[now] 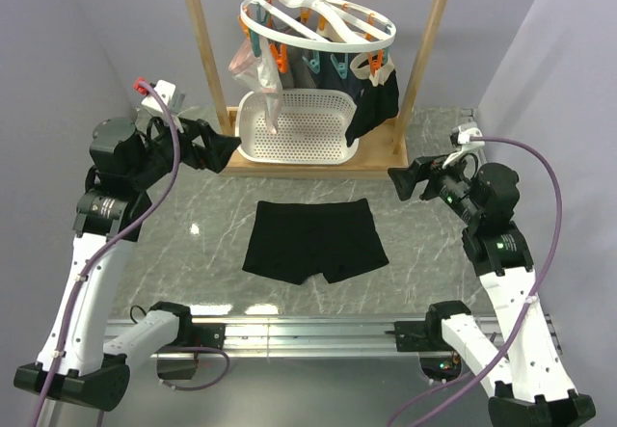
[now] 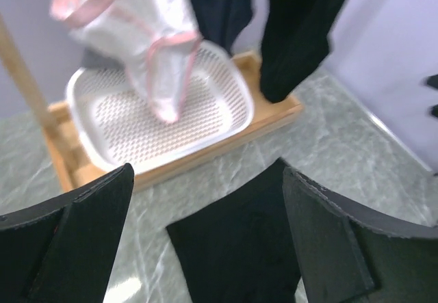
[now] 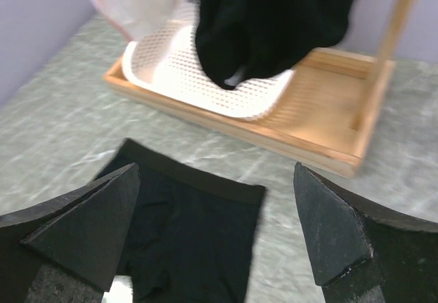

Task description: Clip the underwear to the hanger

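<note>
The left hand (image 1: 224, 147) hangs in the air with its 2 fingers (image 2: 68, 241) spread wide and nothing between them. In its wrist view the gap frames the top corner of the underwear (image 2: 239, 248) below. The right hand (image 1: 403, 180) is likewise parted and empty, and it is held above the tabletop (image 1: 193, 205) on the far right. Its fingers (image 3: 356, 238) bracket the same garment's waistband.

The underwear (image 1: 316, 241) lies flat on the grey marbled tabletop between the 2 arms. Its waistband is toward the far side and its 2 short legs toward the arm bases, well apart from either hand.

Beyond it stands a wooden rack (image 1: 207, 51) whose base tray holds a white perforated basket (image 1: 294, 128). The left hand sits near that tray's left corner.

From the rack's top bar hangs the hanger (image 1: 323, 17) – a round white ring with orange and teal clips dangling under it. A pink-trimmed white garment (image 1: 258, 75) is clipped on its left side. A black garment (image 1: 376, 104) is on its right, drooping down to the basket's right edge.
</note>
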### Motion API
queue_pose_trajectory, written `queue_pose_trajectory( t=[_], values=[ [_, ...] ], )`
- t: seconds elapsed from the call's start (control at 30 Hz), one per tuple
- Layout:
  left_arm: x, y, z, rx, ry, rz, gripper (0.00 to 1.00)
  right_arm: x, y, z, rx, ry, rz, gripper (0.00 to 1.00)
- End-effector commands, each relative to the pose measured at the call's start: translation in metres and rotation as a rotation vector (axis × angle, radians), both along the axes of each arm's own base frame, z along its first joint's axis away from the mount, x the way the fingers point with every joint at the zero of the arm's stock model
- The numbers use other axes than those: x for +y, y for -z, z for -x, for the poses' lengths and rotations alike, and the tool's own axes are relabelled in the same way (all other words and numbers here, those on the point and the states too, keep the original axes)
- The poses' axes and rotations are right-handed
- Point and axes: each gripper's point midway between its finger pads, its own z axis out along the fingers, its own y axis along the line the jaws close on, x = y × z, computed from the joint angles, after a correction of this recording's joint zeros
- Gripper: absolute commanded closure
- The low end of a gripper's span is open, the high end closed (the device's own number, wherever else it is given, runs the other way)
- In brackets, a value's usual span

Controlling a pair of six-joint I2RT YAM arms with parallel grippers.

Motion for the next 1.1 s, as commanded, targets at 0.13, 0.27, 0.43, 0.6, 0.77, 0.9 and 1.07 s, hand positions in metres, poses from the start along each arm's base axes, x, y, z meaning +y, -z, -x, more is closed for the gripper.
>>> queue_pose_trajectory(
  t=[0.13,0.27,0.43,0.6,0.77,0.9,1.07],
  values=[
    [-0.045,-0.08,0.0,-0.191,0.273,0.179,0.18,0.038,-0.074,-0.007,-0.146,-0.171,-0.133,0.0],
    [-0.052,-0.102,-0.034,-0.157,0.234,0.263,0.17,0.049,-0.101,-0.025,-0.221,-0.159,-0.129,0.02],
    [-0.068,-0.118,-0.081,-0.109,0.148,0.267,0.17,0.061,-0.119,-0.044,-0.277,-0.153,-0.144,0.04],
    [-0.089,-0.135,-0.1,-0.115,0.104,0.283,0.18,0.07,-0.11,-0.048,-0.282,-0.175,-0.125,0.04],
    [-0.104,-0.112,-0.126,-0.027,0.035,0.244,0.19,0.074,-0.105,-0.047,-0.293,-0.188,-0.093,0.04],
    [-0.108,-0.1,-0.133,0.007,-0.012,0.238,0.23,0.076,-0.099,-0.042,-0.296,-0.208,-0.091,0.04],
    [-0.109,-0.092,-0.133,0.003,-0.027,0.224,0.28,0.078,-0.097,-0.041,-0.303,-0.225,-0.066,0.04]
  ],
)
